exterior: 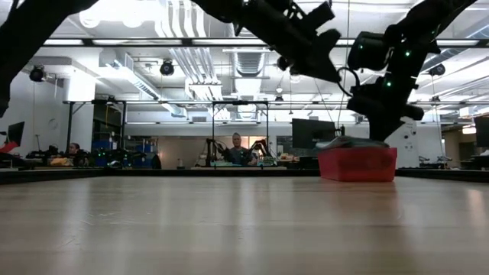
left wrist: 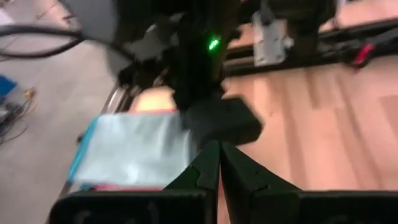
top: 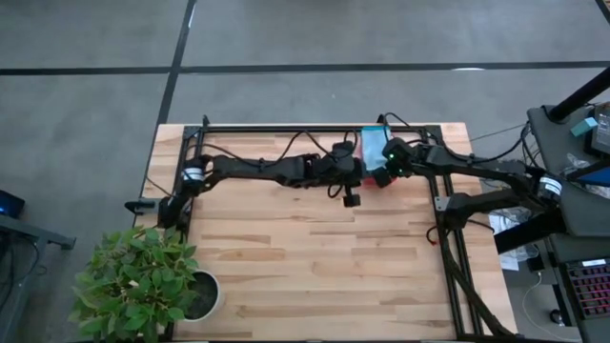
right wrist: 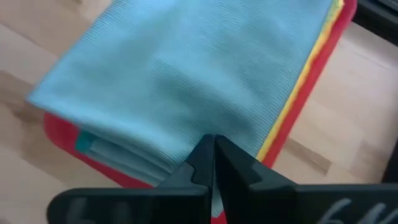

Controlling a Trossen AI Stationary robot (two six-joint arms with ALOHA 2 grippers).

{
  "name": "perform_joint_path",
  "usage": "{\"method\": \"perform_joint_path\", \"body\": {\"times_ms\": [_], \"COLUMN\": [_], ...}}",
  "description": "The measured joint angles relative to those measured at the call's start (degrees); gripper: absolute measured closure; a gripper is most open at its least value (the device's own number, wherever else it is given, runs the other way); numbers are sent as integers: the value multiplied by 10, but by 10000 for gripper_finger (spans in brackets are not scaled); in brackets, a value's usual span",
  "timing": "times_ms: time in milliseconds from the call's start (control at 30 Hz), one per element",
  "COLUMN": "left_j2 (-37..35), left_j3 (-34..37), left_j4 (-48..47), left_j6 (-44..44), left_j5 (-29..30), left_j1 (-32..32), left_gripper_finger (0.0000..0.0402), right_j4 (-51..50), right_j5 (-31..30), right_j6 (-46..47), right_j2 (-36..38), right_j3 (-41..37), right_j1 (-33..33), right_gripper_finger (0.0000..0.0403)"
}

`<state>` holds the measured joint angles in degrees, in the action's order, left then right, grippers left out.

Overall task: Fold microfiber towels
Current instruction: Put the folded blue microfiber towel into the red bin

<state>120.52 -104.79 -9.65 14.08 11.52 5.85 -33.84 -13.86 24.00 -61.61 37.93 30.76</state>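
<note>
Microfiber towels (right wrist: 186, 74) lie stacked in a red tray (exterior: 357, 164) at the far edge of the counter (top: 305, 257), a little right of its middle. On top is a light blue cloth, folded flat; a yellow edge shows beneath it along one side of the stack, and nothing else in the pile can be made out. None of the towels lies out on the open counter.

Going left to right: the left arm reaches across from the far-left corner, and the left hand (left wrist: 219, 163) hangs over bare wood just left of the tray, fingers pressed together and holding nothing. The towels lie to its right and slightly farther back. Next comes the tray itself, its long side running from near to far. The right hand (right wrist: 213, 155) is directly above the stack, its fingers also pinched shut and empty; whether the tips touch the blue cloth I cannot tell.

In my judgement the right hand is the better placed of the two, since the top towel lies straight below it. Its fingers would have to part before it could pinch the blue layer and draw it out toward the near, open wood, where there is room to spread and fold.

A potted plant (top: 143, 281) stands at the near-left corner, well apart from the work.
</note>
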Motion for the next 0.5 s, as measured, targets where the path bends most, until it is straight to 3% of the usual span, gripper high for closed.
{"method": "perform_joint_path", "body": {"times_ms": [300,500], "left_j2": [-39,-61], "left_j3": [2,2], "left_j4": [-70,-100], "left_j6": [1,2], "left_j5": [12,17], "left_j1": [-7,-19], "left_gripper_finger": [401,401], "right_j4": [-14,52], "right_j5": [1,8], "right_j6": [-11,-46], "right_j2": [43,60], "right_j3": [27,26], "right_j1": [0,0], "right_gripper_finger": [394,394]}}
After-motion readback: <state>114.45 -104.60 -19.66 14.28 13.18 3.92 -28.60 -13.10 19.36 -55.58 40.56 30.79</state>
